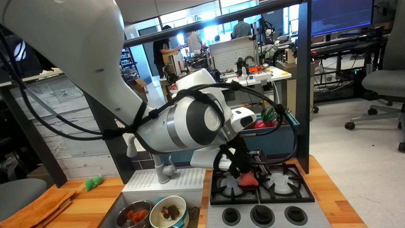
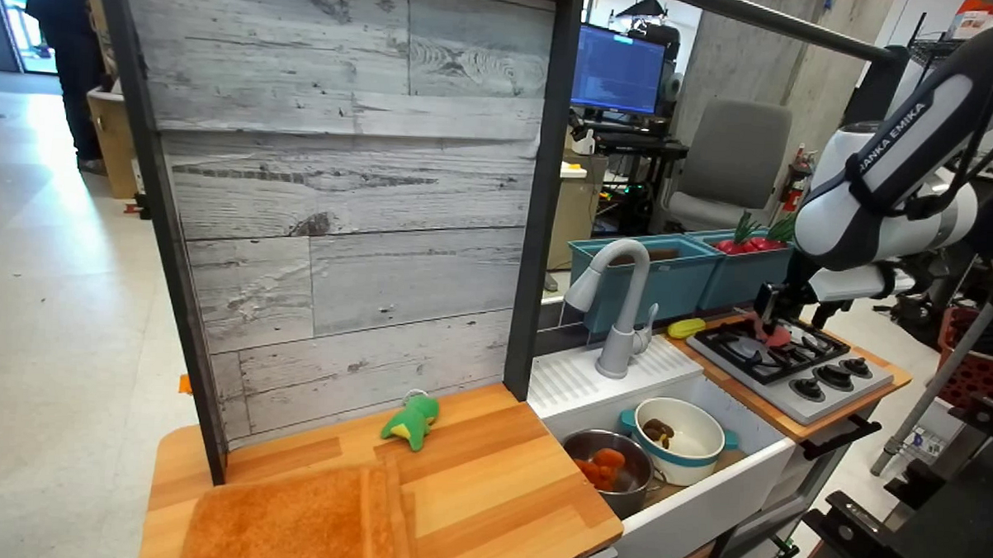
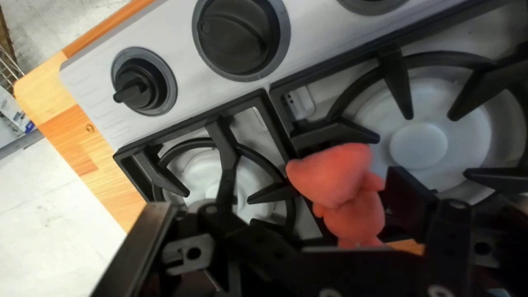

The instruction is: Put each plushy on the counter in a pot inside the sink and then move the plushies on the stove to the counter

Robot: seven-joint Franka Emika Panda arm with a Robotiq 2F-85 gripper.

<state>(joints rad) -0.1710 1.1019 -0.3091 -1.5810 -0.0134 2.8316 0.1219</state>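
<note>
A pink-red plushy [image 3: 350, 194] lies on the black grates of the stove [image 3: 181, 123]; it also shows in both exterior views [image 1: 248, 179] [image 2: 774, 333]. My gripper [image 3: 326, 206] is low over the stove with its fingers apart around this plushy. One finger pad is close beside it; contact is unclear. A green plushy [image 2: 413, 421] sits on the wooden counter [image 2: 481, 493]. In the sink [image 2: 724, 514], an orange plushy [image 1: 138, 216] lies in the steel pot [image 1: 122, 214] and a brown plushy [image 1: 171, 212] lies in the white pot [image 1: 184, 207].
An orange cloth [image 2: 290, 519] lies on the counter. The faucet [image 2: 623, 316] rises behind the sink. A yellow object [image 2: 686, 328] lies beside the stove. Blue-green planters [image 2: 678, 285] stand behind. Dark frame posts [image 1: 303, 95] and a top bar surround the unit.
</note>
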